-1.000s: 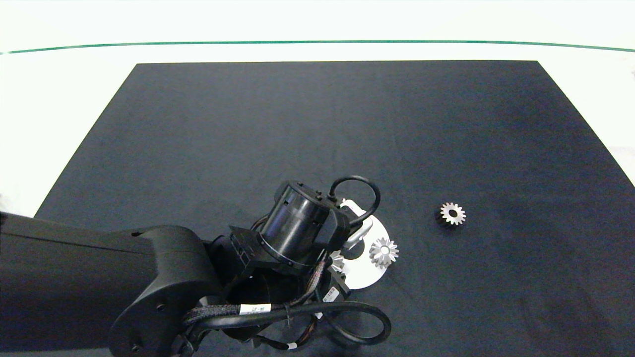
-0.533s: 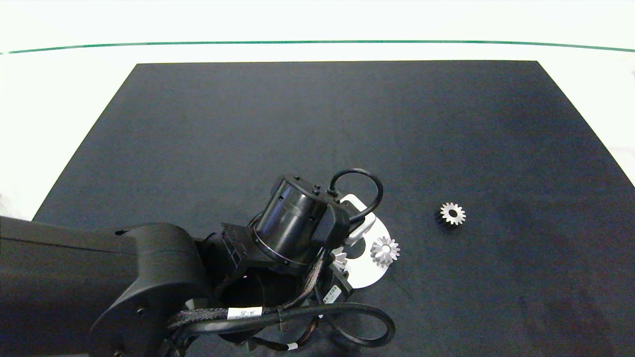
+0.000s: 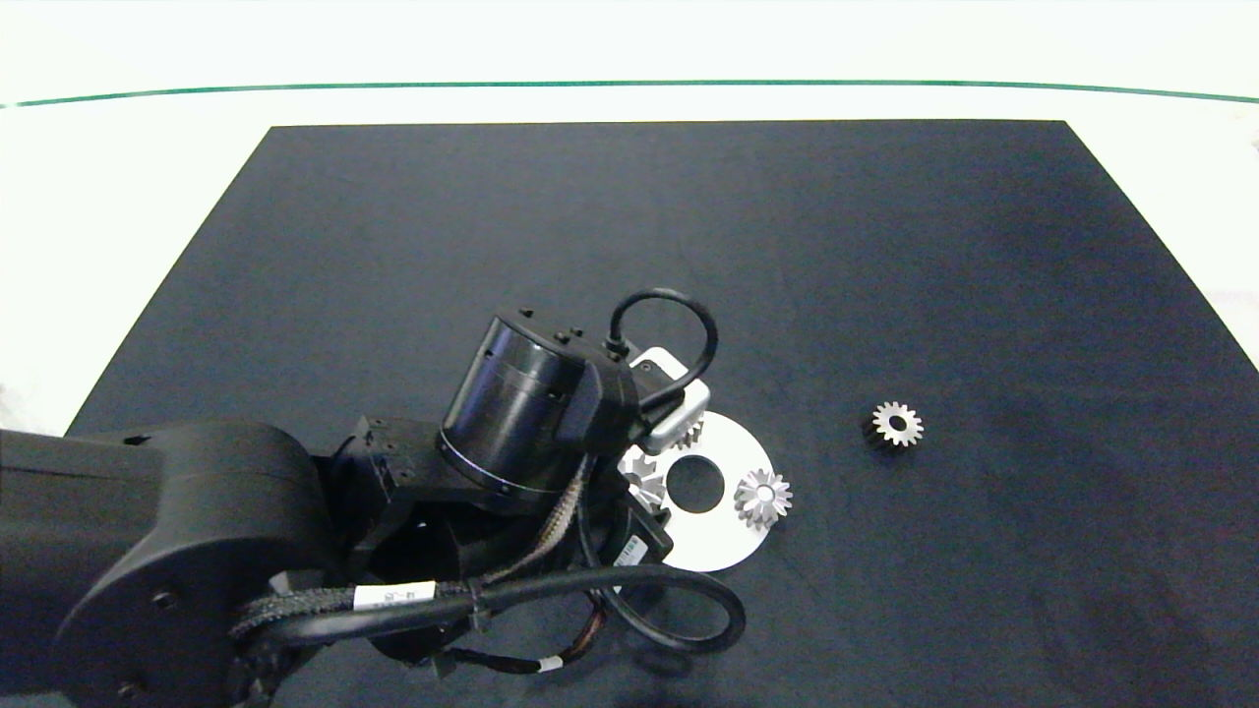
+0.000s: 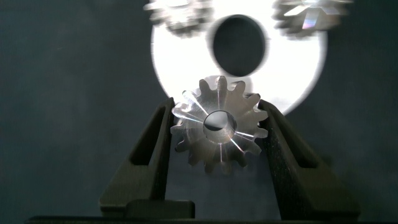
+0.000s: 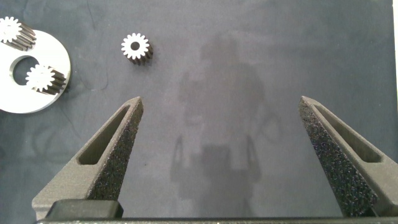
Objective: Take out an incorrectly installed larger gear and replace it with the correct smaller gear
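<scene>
Left wrist view: larger gear (image 4: 217,130), silver, pointed teeth, round centre bore, clamped between left gripper (image 4: 217,134) fingers, lifted clear of white disc (image 4: 186,68). Disc carries two silver gears beside its centre hole. Smaller gear (image 3: 897,424) lies on black mat (image 3: 885,246), well apart from disc. Right gripper (image 5: 221,146) spread wide, empty, above mat.

Larger gear (image 4: 217,129) silver, bright glints on teeth. Smaller gear (image 3: 897,424) silver, dark bore. Disc (image 3: 723,536) white. Mat (image 3: 689,246) black; tabletop (image 3: 118,197) white, green line (image 3: 629,85).
</scene>
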